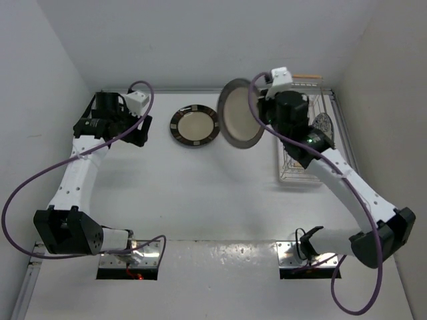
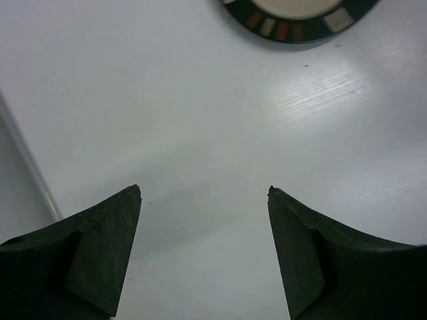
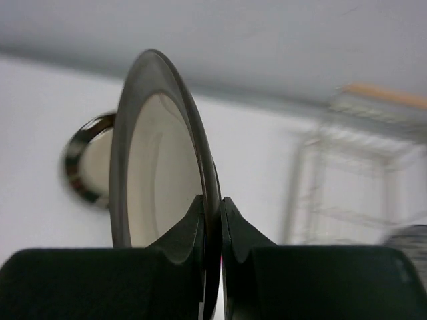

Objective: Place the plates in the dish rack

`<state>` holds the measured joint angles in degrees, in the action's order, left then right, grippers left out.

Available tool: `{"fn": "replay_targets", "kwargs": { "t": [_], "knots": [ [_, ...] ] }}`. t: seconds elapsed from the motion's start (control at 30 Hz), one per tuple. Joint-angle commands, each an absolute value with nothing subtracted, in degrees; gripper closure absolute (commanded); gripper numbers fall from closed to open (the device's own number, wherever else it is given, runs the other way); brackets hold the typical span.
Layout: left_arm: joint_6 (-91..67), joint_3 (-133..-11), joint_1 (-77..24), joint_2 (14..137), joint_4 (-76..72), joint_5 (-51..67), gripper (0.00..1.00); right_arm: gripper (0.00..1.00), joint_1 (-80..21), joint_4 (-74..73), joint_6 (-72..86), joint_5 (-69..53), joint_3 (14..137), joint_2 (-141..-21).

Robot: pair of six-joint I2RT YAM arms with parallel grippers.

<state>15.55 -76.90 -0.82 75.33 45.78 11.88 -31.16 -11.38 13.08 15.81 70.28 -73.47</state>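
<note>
Block-rimmed plate (image 2: 293, 27) cropped by the top edge; dish rack (image 3: 360, 113) a pale blur.

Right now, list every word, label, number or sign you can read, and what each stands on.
None: no readable text in any view.
The held plate, the table plate and the dish rack carry no lettering; the table plate's pale rim blocks are pattern. The rack is blurred in the right wrist view.

The gripper (image 3: 213, 201) pinched the plate (image 3: 163, 167) by its dark rim at 6 o'clock, and the plate stood on edge, cream face leftward. A second plate (image 3: 85, 167) lay blurred at 9 o'clock. The rack (image 3: 347, 167), also blurred, sat at 3 o'clock, its wooden handle (image 3: 383, 95) at 2.
</note>
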Motion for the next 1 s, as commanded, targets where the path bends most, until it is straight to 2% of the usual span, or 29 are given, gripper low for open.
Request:
{"fn": "replay_targets", "kwargs": {
  "t": [0.0,0.07,0.23,0.43,0.6,0.97],
  "knots": [
    [12.74,-75.24,1.05,73.30,43.77,3.69,0.19,1.00,-27.35,-2.66,-3.09,40.14,78.65,-68.90],
    [12.22,-73.40,1.66,72.69,43.77,5.44,0.19,1.00,-24.89,-1.59,-7.28,46.97,79.54,-69.69],
    [11.69,-71.98,2.29,72.69,43.15,7.21,0.19,1.00,-16.81,-7.64,-10.11,49.57,79.12,-73.03],
    [11.16,-71.46,3.43,72.69,43.15,7.82,0.19,1.00,-10.74,-7.38,-5.28,43.08,69.02,-71.19],
    [11.16,-70.93,3.43,72.69,43.15,8.35,0.19,1.00,-7.30,-9.05,-2.03,37.09,66.10,-71.98],
    [11.16,-70.93,3.96,72.16,43.15,8.88,0.19,1.00,-7.64,-8.26,-8.52,34.02,62.49,-74.09]
  ]
}}
